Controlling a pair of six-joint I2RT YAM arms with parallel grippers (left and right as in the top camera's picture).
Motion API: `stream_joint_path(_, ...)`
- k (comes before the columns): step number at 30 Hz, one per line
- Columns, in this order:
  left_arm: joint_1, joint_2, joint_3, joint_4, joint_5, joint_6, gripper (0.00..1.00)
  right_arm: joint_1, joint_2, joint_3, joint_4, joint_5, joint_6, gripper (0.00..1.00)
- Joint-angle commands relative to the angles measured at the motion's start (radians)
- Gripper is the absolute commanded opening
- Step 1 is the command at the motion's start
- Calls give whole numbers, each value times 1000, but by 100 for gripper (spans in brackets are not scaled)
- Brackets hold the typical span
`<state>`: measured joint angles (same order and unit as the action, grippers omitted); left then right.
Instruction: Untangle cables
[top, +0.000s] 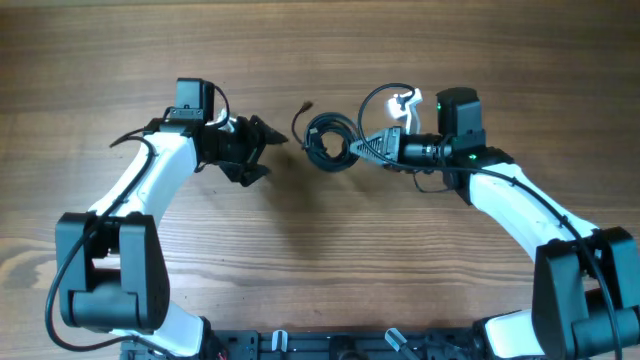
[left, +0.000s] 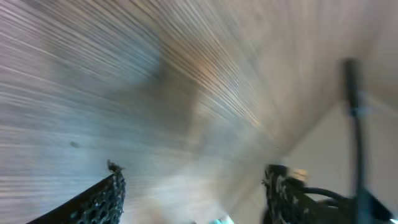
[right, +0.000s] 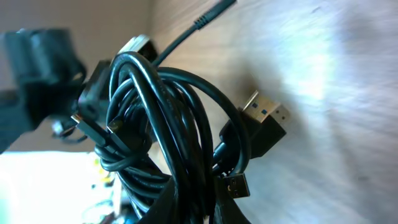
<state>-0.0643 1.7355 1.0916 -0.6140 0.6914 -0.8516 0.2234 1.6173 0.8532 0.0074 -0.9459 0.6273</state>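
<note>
**Light, springy knot held from the right, left jaws waiting empty**

Above the wooden desk (top: 320, 260) the cables (top: 326, 138) hang as one tight coil in the far half, about midway between the left and right edges. The right gripper (top: 358, 148) is pinched nearly closed on the coil's right side. The left gripper (top: 266, 154) stands just beside the coil's left side with its jaws spread wide and nothing between them.

The coil looks light, soft and springy, with a smooth sheath that would likely slip in a weak pinch. Pulling mid-loop would probably tighten the knot. Better holds seem to be the ends: the loose tail (top: 307, 104) reaching towards the far edge, or the flat metal plug (right: 264, 121), which is rigid and easier to pinch.
</note>
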Motion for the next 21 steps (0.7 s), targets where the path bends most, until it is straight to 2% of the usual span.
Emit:
stream_joint_path(1,43,11,1,20,283,-2,74,-2,-30,5,24,-187,61,4)
stream_joint_path(4,79,11,1,24,408,-2,72,-2,-30,5,37,-243,83,4)
stream_joint_path(9,109,11,1,24,498,-2,69,-2,-30,5,39,-256,164,4)
stream_joint_path(13,115,11,1,42,505,-2,62,-2,-30,5,40,-260,165,4)
stream_joint_path(17,116,11,1,127,478,-2,56,-2,-30,5,40,-267,164,4)
stream_joint_path(21,116,11,1,207,467,-2,54,-2,-30,5,40,-267,164,4)
